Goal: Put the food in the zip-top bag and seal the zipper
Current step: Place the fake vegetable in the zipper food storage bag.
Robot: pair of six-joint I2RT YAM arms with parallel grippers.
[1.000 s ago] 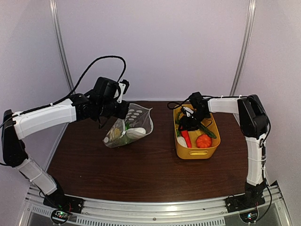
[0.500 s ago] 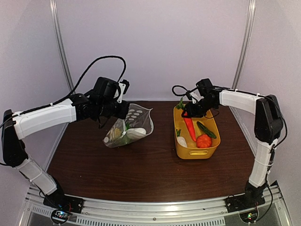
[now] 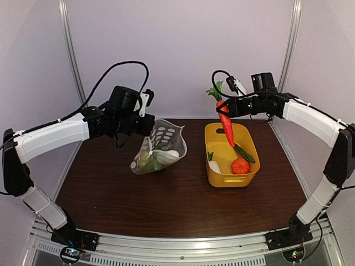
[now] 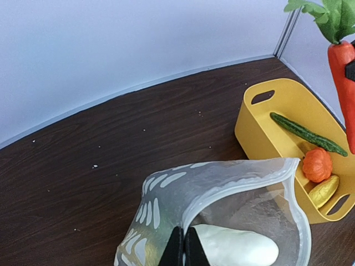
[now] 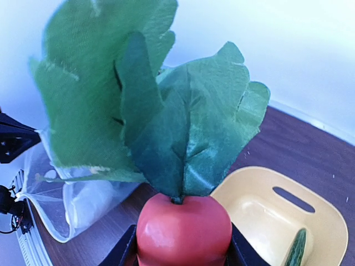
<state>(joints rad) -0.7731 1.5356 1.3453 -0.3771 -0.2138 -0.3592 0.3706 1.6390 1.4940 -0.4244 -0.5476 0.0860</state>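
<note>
The clear dotted zip-top bag [image 3: 162, 148] stands on the table with its mouth held open; a white radish [image 4: 236, 247] and green pieces lie inside. My left gripper [image 3: 148, 126] is shut on the bag's mouth edge, on the pale zipper strip [image 4: 233, 180]. My right gripper [image 3: 230, 107] is shut on a red carrot with green leaves [image 3: 225, 119], held high above the yellow basket's [image 3: 246, 178] far left corner. In the right wrist view the carrot top [image 5: 184, 233] sits between the fingers. A cucumber [image 3: 244, 153], an orange pumpkin piece [image 3: 240, 165] and a white piece [image 3: 214, 166] lie in the basket.
The yellow basket with handle slots [image 4: 260, 126] stands right of the bag on the dark wooden table [image 3: 166, 205]. White walls and metal posts [image 3: 72, 61] enclose the back and sides.
My right gripper has lifted the carrot out of the basket, up and back. The left gripper has raised the bag's mouth slightly, and the bag has shifted a little right.
</note>
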